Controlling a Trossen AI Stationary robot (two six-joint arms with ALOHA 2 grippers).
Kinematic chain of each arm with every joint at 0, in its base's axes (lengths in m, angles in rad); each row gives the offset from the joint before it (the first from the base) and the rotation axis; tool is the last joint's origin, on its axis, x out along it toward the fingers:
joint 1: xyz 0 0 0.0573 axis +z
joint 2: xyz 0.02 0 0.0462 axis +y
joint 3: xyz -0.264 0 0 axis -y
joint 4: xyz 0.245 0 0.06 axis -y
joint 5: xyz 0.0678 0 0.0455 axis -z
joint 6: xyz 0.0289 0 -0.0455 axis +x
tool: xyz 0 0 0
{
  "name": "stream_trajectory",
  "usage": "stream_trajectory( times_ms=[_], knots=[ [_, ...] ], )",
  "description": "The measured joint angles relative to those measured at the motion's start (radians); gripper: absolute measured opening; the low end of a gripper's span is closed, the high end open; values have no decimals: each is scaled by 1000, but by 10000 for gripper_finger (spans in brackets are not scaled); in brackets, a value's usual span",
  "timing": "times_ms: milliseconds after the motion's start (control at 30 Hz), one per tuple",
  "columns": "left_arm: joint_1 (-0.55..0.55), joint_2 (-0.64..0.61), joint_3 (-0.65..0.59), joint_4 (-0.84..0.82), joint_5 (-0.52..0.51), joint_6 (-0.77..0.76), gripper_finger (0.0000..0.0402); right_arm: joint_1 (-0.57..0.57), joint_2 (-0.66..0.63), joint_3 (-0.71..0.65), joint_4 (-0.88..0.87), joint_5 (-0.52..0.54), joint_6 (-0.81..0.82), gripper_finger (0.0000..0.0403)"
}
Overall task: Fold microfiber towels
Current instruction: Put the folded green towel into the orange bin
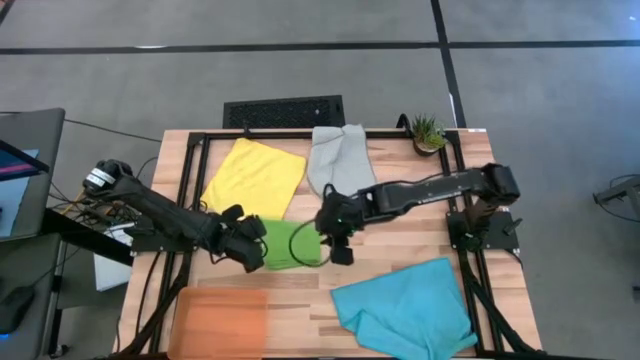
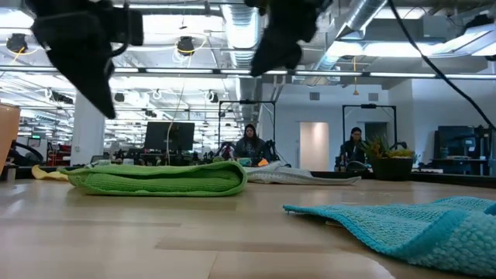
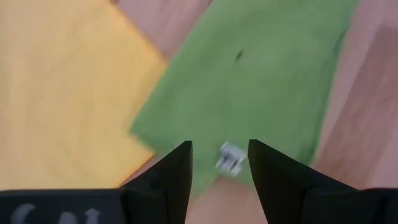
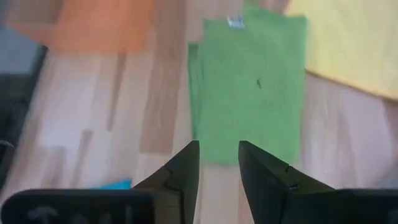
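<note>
With both the left pincer (image 1: 250,243) and right pincer (image 1: 338,240) spread and empty above the folded green towel (image 1: 290,245) mid-worktop, you risk snagging and unfolding it if either dips.

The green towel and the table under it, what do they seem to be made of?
The green towel looks like soft, matte microfibre: a fine ribbed weave shows, it lies folded in plump layers, and a small sewn label sits at one edge. The table looks like pale wood in glued strips, with a smooth, faintly glossy finish; whether solid or veneer, I cannot tell.
</note>
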Motion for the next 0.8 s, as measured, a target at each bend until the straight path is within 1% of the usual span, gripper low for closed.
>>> stream_trajectory(
  times_ms=[133, 167, 267, 400, 500, 600, 667, 800],
  knots=[
    [33, 1, -27, 93, 33, 1, 150, 4, -24, -82, -3, 16, 99, 133],
    [38, 1, -33, 107, 41, 6, 150, 3, -24, -107, 9, 38, 98, 132],
    [40, 1, -50, 135, 48, 40, 150, 14, -12, -175, 54, 140, -22, 129],
    [39, 1, -50, 141, 49, 47, 150, 35, 45, -233, 150, 146, -190, 128],
    [39, 1, -50, 139, 50, 47, 150, 54, 88, -245, 242, 147, -341, 128],
    [39, 0, -50, 139, 68, 50, 150, 71, 139, -252, 288, 147, -473, 128],
    [39, 0, -50, 140, 72, 50, 150, 81, 170, -249, 337, 150, -536, 128],
    [39, 0, -49, 139, 74, 50, 150, 97, 206, -249, 370, 231, -595, 128]
  ],
)
